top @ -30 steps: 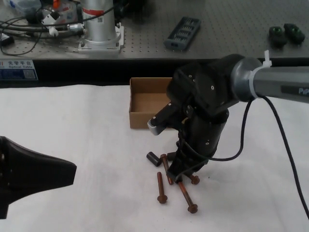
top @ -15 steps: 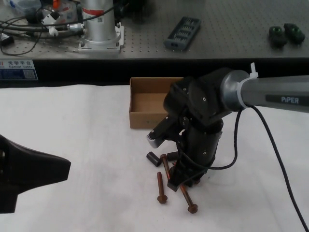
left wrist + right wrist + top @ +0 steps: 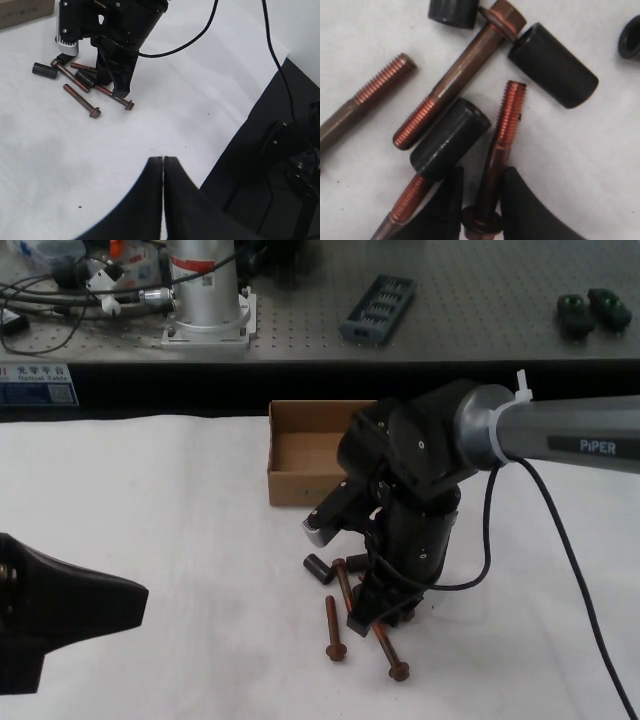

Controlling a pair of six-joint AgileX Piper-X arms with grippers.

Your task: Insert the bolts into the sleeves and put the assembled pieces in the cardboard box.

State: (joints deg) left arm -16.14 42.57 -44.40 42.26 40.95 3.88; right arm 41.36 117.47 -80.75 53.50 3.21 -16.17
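Observation:
Several rusty bolts [image 3: 335,625] and black sleeves [image 3: 318,567] lie loose on the white cloth in front of the open cardboard box [image 3: 300,455]. My right gripper [image 3: 372,618] points down into this pile. In the right wrist view its fingers [image 3: 447,210] are closed in on either side of one bolt [image 3: 502,130], near its head, and the bolt lies flat on the cloth. A sleeve [image 3: 451,137] rests just beside it, another sleeve [image 3: 552,65] farther off. My left gripper [image 3: 163,167] hovers over bare cloth at the near left, shut and holding nothing.
The cloth [image 3: 150,500] covers the near bench. Behind the box runs a perforated bench with a metal post [image 3: 205,290], a grey rack [image 3: 378,302], cables and small black parts [image 3: 595,310]. The right arm's cable [image 3: 560,540] loops over the cloth.
The right arm shifted a little left and sank onto the bolt pile, then held almost still. The left gripper barely drifted.

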